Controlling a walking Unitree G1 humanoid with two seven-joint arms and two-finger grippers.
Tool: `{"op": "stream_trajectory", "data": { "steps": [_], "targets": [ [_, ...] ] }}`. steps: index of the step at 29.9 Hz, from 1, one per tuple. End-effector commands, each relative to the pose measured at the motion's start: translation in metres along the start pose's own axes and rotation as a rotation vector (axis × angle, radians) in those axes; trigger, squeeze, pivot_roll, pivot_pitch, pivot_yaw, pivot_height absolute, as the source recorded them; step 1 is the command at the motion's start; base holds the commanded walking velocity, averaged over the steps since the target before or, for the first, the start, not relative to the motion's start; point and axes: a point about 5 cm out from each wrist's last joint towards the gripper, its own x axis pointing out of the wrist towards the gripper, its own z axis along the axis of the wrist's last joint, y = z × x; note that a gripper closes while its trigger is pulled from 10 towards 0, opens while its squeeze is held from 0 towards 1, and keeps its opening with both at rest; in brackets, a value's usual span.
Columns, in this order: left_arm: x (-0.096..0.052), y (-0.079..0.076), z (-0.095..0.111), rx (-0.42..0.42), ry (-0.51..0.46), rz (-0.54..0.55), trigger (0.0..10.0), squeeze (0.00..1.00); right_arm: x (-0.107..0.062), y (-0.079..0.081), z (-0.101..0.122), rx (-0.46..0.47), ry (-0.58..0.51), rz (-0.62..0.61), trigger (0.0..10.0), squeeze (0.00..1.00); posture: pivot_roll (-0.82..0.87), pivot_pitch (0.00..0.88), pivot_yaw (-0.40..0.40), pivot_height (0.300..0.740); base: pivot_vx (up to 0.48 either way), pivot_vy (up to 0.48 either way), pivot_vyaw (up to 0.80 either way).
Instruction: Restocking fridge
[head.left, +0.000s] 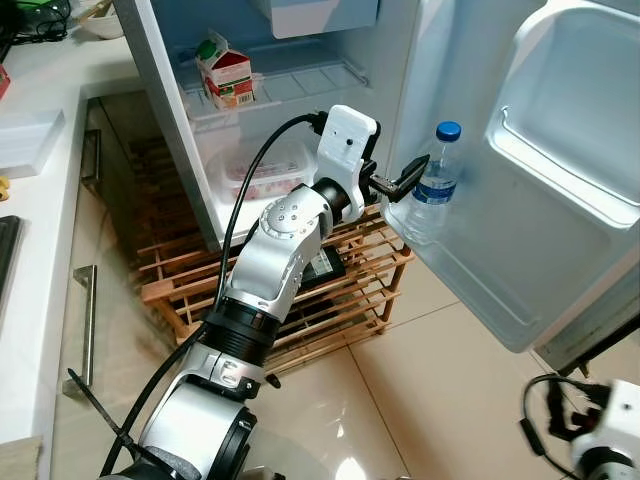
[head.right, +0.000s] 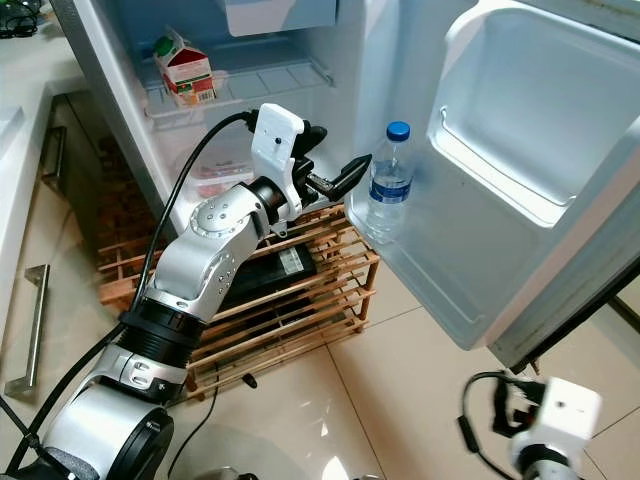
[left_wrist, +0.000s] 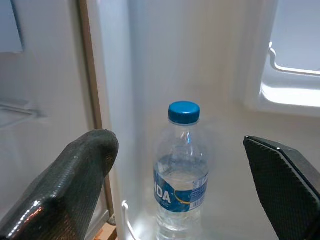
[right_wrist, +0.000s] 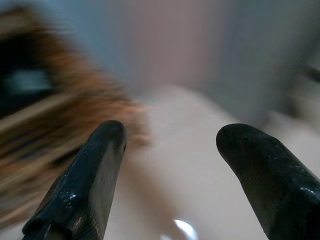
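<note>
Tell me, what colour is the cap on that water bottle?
Blue; the water bottle cap shows best in the left wrist view.

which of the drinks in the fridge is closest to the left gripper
The blue-capped water bottle in the door's bottom shelf; the open left gripper sits right beside it. The milk carton stands farther off, on the inner wire shelf.

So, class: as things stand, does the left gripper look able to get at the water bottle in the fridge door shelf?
Probably yes. The left gripper is open and level with the water bottle, which stands upright in the fridge door shelf, with nothing between them in the left wrist view.
</note>
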Motion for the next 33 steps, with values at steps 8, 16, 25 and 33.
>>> {"op": "stream_trajectory", "data": {
  "steps": [8,16,25,33],
  "targets": [
    [-0.030,-0.009,-0.008,0.018,0.017,-0.213,10.0,0.00,0.013,0.009,0.011,-0.024,-0.075,0.116,10.0,0.00,-0.07,0.000,-0.006,0.740,0.000,0.000,0.00],
    [-0.084,-0.009,-0.018,0.074,0.140,-0.408,10.0,0.00,0.032,-0.022,-0.010,-0.023,-0.031,0.138,10.0,0.00,-0.06,0.004,-0.006,0.740,0.000,0.000,0.00],
    [-0.124,-0.006,-0.010,0.059,0.186,-0.453,10.0,0.00,0.017,-0.054,0.042,-0.099,-0.219,-0.127,10.0,0.00,-0.04,0.016,0.002,0.740,0.000,0.000,0.00],
    [-0.129,-0.008,-0.003,0.014,0.145,-0.356,10.0,0.00,-0.005,-0.113,0.108,-0.060,-0.471,-0.618,10.0,0.00,-0.04,0.019,0.007,0.740,0.000,0.000,0.00]
  ]
}}
